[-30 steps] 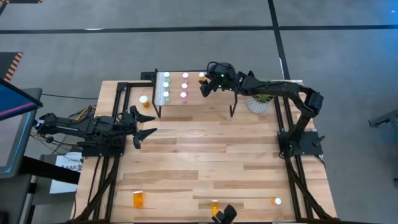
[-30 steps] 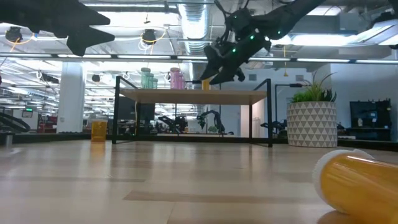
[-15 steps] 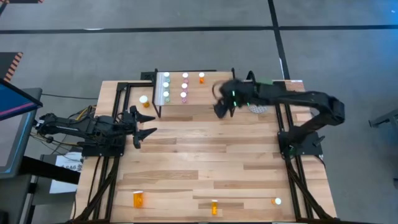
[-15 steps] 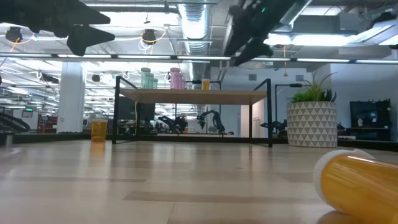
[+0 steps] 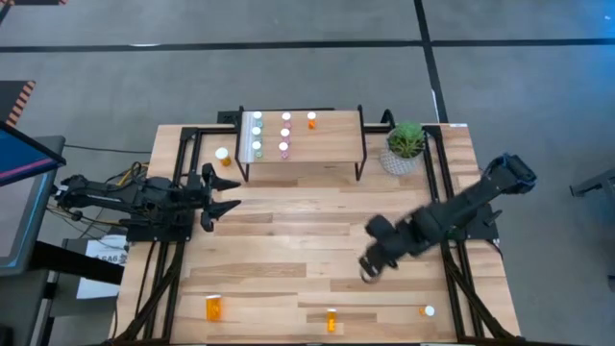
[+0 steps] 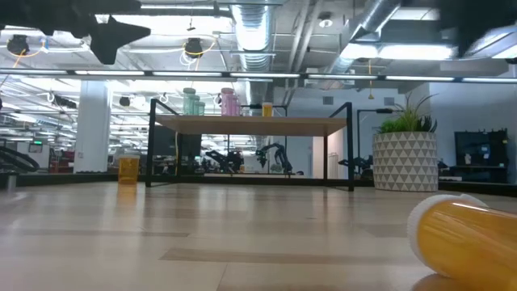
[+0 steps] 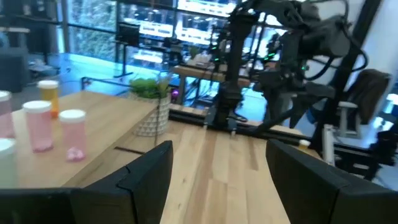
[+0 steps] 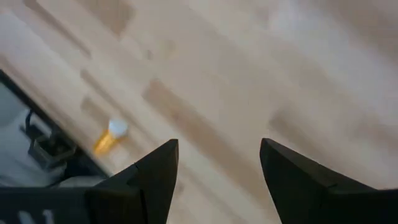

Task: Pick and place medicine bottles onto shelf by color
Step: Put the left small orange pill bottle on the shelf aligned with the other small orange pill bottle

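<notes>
Wood bench (image 5: 288, 240) carries shelf (image 5: 327, 144), plant pot (image 5: 404, 149), four loose orange bottles (image 5: 213, 308); shelf holds bottles (image 5: 284, 133).

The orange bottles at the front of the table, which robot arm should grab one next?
Probably the right. Its open, empty end effector hangs over the front of the table, close to the orange bottles there. The left end effector waits, open, at the left edge near the shelf, far from them.

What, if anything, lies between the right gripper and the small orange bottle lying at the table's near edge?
Nothing visible. In the high view only bare tabletop separates the open right gripper from the orange bottle; the right wrist view shows the same clear wood.
</notes>
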Motion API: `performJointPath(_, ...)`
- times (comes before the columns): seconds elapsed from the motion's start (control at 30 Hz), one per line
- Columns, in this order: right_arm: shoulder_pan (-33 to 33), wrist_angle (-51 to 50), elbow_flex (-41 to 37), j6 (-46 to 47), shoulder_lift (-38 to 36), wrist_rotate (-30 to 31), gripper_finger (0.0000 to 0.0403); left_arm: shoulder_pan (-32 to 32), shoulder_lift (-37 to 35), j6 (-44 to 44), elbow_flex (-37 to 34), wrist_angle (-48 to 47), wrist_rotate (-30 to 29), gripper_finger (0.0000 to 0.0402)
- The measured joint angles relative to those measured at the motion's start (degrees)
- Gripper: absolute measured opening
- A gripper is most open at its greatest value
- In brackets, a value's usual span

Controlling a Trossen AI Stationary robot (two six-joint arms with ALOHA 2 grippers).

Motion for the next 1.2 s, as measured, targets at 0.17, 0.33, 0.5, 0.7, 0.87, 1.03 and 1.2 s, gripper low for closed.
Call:
performJointPath(0.17, 9.73, -3.66, 0.0, 15.51, -0.01, 2.75, 0.025, 0.01, 0.7, 0.13, 0.0, 1.11, 5.35, 0.0245)
performJointPath(0.33, 15.14, -7.55, 0.0, 20.39, -0.01, 13.7, 0.025, -1.62, 7.89, -0.17, 0.0, 8.96, 15.58, 0.0245)
performJointPath(0.5, 15.69, -11.37, 0.0, 20.39, -0.04, 21.92, 0.0249, -6.92, 22.19, -1.2, 1.82, 15.6, 13.6, 0.0245)
performJointPath(0.7, 12.86, -5.3, 0.0, 11.84, -0.04, 22.53, 0.0249, -12.2, 38.09, -1.14, 8.12, 16.15, 9.1, 0.0245)
performJointPath(0.87, 11.18, 6.79, 0.02, 2.1, 1.59, 24.39, 0.0249, -15.71, 46.4, -0.2, 12.09, 15.61, 9.3, 0.0245)
performJointPath(1.03, 10.63, 18.15, 0.03, -2.04, 7.54, 24.94, 0.0249, -17.43, 48.18, 0.37, 13.16, 15.53, 7.45, 0.0245)
performJointPath(1.2, 9.79, 28.44, 0.02, 5.39, 16.88, 19.88, 0.0249, -18.41, 47.28, -0.08, 13.19, 14.72, 7.29, 0.0245)
